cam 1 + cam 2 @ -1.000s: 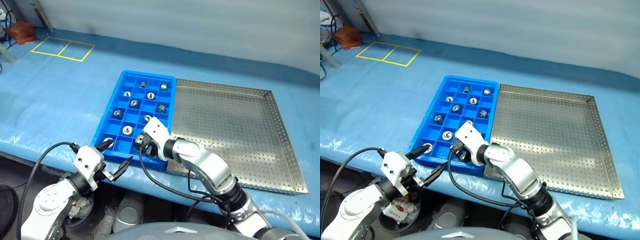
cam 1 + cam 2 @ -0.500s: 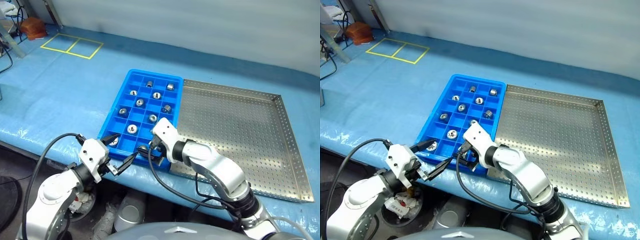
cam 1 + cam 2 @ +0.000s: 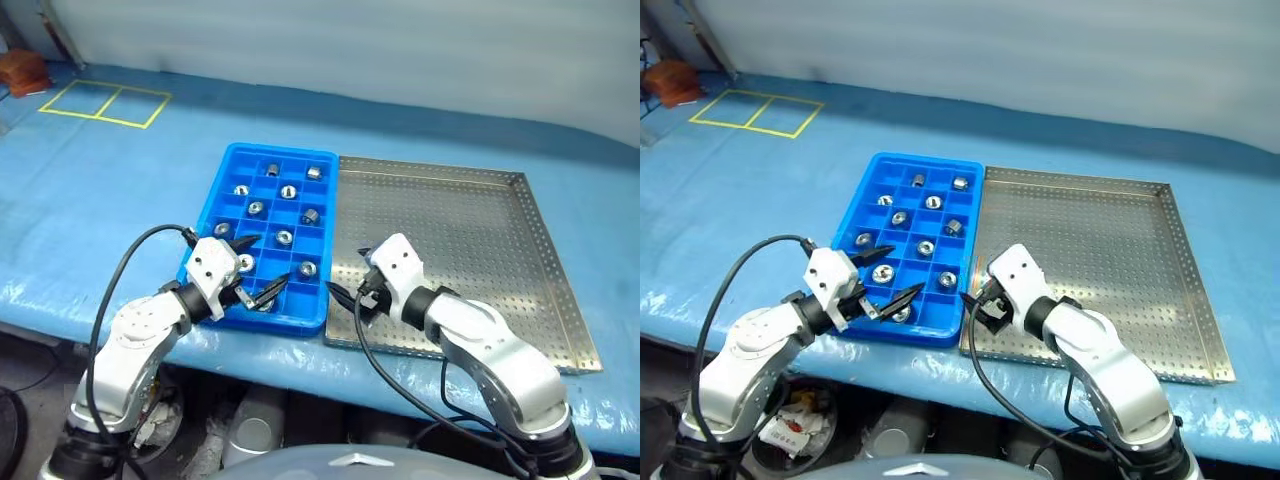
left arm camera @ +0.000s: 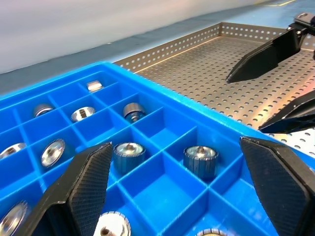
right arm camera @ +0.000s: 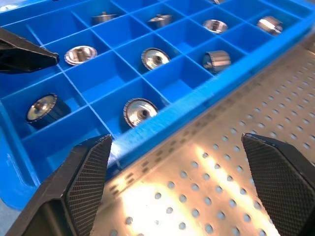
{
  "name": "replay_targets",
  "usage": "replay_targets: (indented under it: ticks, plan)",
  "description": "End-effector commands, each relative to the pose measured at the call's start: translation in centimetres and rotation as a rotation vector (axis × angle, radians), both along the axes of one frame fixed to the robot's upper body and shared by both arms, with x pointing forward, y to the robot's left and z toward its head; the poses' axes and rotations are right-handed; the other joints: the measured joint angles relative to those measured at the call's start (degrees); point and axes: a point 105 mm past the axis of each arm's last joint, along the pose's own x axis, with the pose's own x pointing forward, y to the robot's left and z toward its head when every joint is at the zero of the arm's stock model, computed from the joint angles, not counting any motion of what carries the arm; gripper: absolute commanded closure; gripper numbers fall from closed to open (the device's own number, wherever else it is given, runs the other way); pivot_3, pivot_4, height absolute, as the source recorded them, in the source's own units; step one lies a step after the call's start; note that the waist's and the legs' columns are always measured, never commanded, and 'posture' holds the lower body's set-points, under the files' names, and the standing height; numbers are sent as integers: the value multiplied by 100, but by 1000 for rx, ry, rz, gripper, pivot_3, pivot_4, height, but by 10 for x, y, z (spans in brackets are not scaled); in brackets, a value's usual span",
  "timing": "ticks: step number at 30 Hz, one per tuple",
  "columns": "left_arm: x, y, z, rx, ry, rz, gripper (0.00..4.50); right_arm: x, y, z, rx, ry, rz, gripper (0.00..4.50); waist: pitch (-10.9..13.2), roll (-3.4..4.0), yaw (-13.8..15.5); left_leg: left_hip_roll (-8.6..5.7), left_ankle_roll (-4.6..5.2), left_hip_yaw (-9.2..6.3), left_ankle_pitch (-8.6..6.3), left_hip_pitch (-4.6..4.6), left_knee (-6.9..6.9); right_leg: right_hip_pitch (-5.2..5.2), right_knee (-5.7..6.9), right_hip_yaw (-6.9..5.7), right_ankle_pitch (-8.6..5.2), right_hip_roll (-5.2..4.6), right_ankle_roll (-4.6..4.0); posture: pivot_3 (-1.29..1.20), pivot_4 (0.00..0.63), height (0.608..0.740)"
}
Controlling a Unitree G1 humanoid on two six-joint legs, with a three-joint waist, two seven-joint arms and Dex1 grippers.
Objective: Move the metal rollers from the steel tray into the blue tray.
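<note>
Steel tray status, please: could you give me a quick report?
Both claws open, empty. Steel tray bare of rollers; rollers sit in blue tray. Nothing in the way.

A large square steel tray [image 3: 450, 240] is seen in shiny, perforated metal. A glossy bright blue plastic compartment tray [image 3: 225, 185] is set at its nine o'clock, holding small polished silvery metal rollers [image 5: 139, 110]. Matt, finely textured black pads [image 5: 87, 172] are shown on the gripper fingers.

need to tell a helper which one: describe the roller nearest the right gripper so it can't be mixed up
Find the blue tray left of the steel tray. In its column along the steel tray, the roller nearest the robot, close to the open right gripper, is the one. The compartments beyond and before it are empty.
</note>
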Motion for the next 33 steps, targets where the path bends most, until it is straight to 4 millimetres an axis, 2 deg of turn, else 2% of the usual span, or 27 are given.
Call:
replay_targets:
  ticks: [1,5,10,33]
  plan:
    - [6,-5,2,27,-15,-22,0,-6,-8,11,1,-53,-43,39,0,1,-201,0,0,0,0,8,1,7,0,0,0,-1,0,131,150,740]
    - [18,-9,-3,67,-11,-4,0,-14,-21,4,-10,-32,-110,39,0,0,-500,4,1,0,1,21,6,13,12,4,0,0,0,107,150,740]
    - [12,-13,-7,48,16,-31,0,-20,-30,-2,-19,-11,-173,39,0,0,-690,12,1,0,1,24,4,11,16,12,0,4,-1,98,150,740]
    - [7,-4,-11,43,28,12,0,-16,-24,-7,-21,16,-136,39,0,-2,-654,14,7,0,3,29,12,11,19,39,7,1,10,167,150,740]
